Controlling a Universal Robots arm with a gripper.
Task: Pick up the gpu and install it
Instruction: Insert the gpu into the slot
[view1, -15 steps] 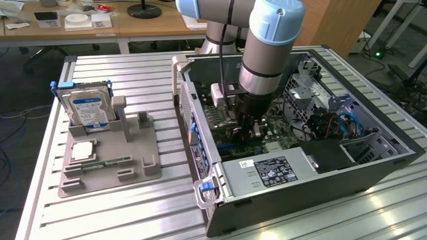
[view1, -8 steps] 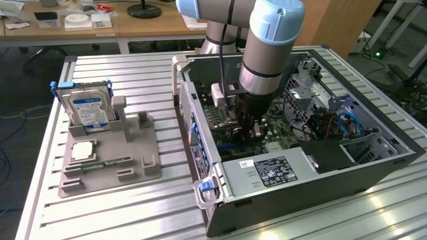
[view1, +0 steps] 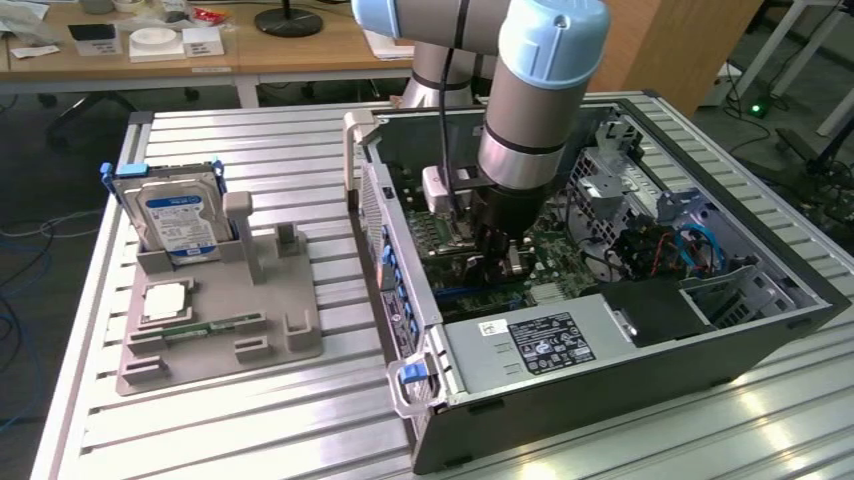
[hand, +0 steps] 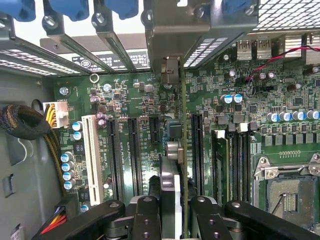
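Observation:
My gripper (hand: 171, 216) is shut on the gpu (hand: 171, 186), which I see edge-on between the two black fingers (hand: 145, 216). The card stands upright, its thin green board edge running toward its metal bracket (hand: 170, 35) at the case's rear slot openings. It sits over the black expansion slots (hand: 135, 155) of the green motherboard (hand: 130, 95); whether its edge touches a slot is hidden. In the exterior view the gripper (view1: 489, 245) reaches down inside the open computer case (view1: 747, 330), low over the motherboard.
A white slot (hand: 91, 155), RAM slots (hand: 235, 160) and the CPU socket (hand: 287, 195) flank the card. A braided cable (hand: 25, 122) lies at the case wall. The power supply (view1: 534, 345) is at the case rear. A grey stand (view1: 227, 320) beside the case holds a blue-labelled hard drive (view1: 180, 215).

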